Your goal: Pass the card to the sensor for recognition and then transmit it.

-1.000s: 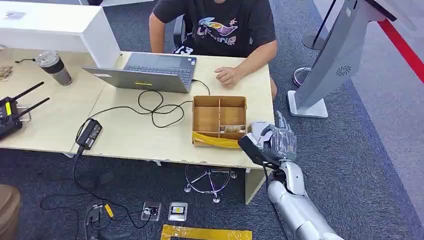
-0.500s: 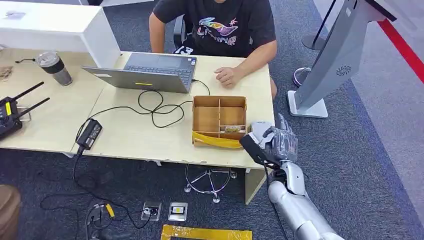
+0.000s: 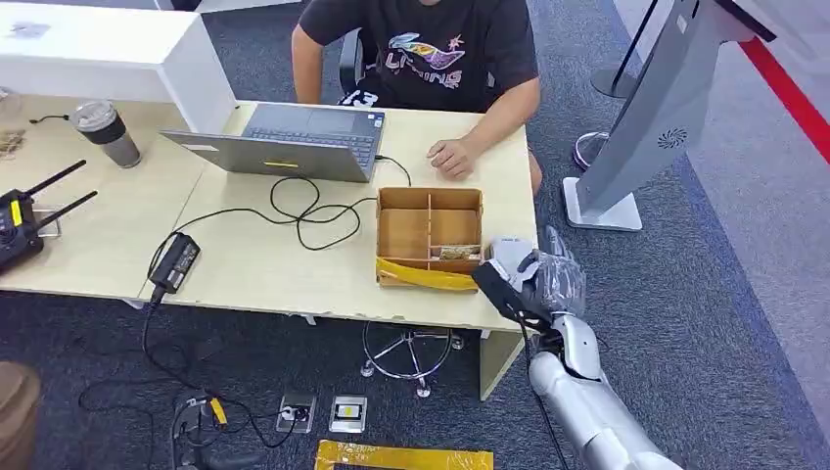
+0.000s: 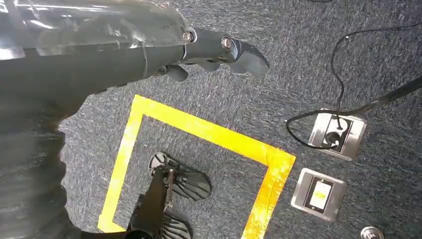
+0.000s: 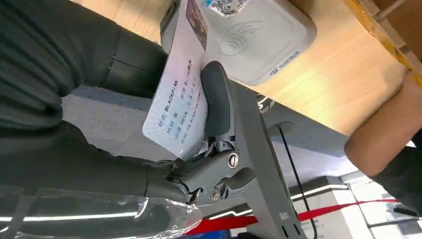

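Since a second ago your right hand (image 3: pixel 536 282) has drifted a touch lower and to the right by the table corner, and the person's hand (image 3: pixel 451 157) has slid a bit along the far edge. The card (image 5: pixel 180 84) is pinched in that right hand, thumb (image 5: pixel 217 99) pressed on its face, and its far end already overlaps the white sensor (image 5: pixel 259 37) on the table (image 3: pixel 264 264). So the reader lies straight ahead of the fingers, along the card's long axis, practically touching. I can't tell if the card sits flat on it or just hovers over the edge.

Your left hand (image 4: pixel 219 52) hangs over the floor, fingers loosely apart, holding nothing, so the right one is clearly the hand for this.

The cardboard box (image 3: pixel 429 235) sits just beside the sensor and the person is across the table for the handover. Nothing's blocking, I'd say.
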